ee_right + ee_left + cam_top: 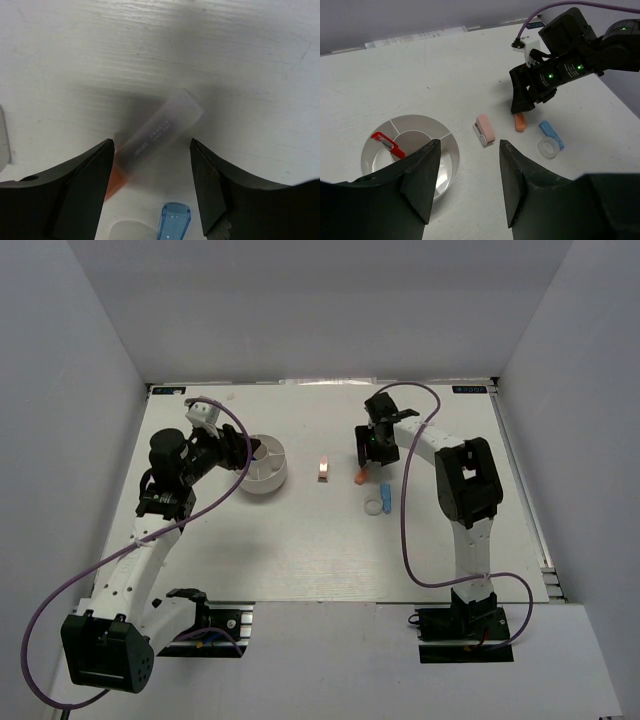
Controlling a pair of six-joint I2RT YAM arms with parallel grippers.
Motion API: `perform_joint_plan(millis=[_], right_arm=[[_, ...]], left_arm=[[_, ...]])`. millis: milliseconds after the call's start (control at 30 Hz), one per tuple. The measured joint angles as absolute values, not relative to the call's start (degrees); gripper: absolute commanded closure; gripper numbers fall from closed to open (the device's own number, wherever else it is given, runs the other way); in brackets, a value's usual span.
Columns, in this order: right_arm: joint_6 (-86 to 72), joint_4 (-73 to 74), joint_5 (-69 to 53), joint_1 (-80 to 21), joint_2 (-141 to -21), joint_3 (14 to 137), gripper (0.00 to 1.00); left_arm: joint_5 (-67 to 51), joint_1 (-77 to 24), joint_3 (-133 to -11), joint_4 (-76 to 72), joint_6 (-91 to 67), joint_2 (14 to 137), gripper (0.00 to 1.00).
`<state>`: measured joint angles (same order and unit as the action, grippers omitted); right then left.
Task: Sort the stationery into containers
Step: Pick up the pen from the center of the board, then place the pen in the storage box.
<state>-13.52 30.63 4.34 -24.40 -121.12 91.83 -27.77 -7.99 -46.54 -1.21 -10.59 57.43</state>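
The round white divided tub stands left of centre, and a red pen piece lies in one compartment of the tub. My left gripper hovers by the tub, open and empty. A tan-pink clip lies mid-table. My right gripper is open and low over the orange-white stick, with a finger on each side. The stick lies on the table. The light-blue eraser and the white ring lie just in front of it.
White walls enclose the table on the left, back and right. The right arm's purple cable loops over the table's right half. The left arm's cable arches beside the tub.
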Motion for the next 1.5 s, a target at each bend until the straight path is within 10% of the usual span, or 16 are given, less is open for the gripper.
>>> perform_joint_plan(millis=[133, 333, 933, 1500], right_arm=[[-13.7, 30.4, 4.9, -24.4, -122.4, 92.5, 0.49], [-14.4, 29.8, 3.6, -24.4, -123.0, 92.9, 1.0], [-22.7, 28.3, -38.9, -24.0, -110.5, 94.4, 1.0], [-33.7, 21.8, -53.4, -28.7, -108.4, 86.2, 1.0]], left_arm=[[-27.6, -8.0, -46.5, -1.0, -10.6, 57.4, 0.4], [-27.8, -8.0, -45.7, -1.4, -10.4, 57.1, 0.39], [-57.1, -10.4, -52.2, 16.6, 32.9, 58.3, 0.33], [-55.2, -26.9, -61.2, 42.0, 78.8, 70.3, 0.36]])
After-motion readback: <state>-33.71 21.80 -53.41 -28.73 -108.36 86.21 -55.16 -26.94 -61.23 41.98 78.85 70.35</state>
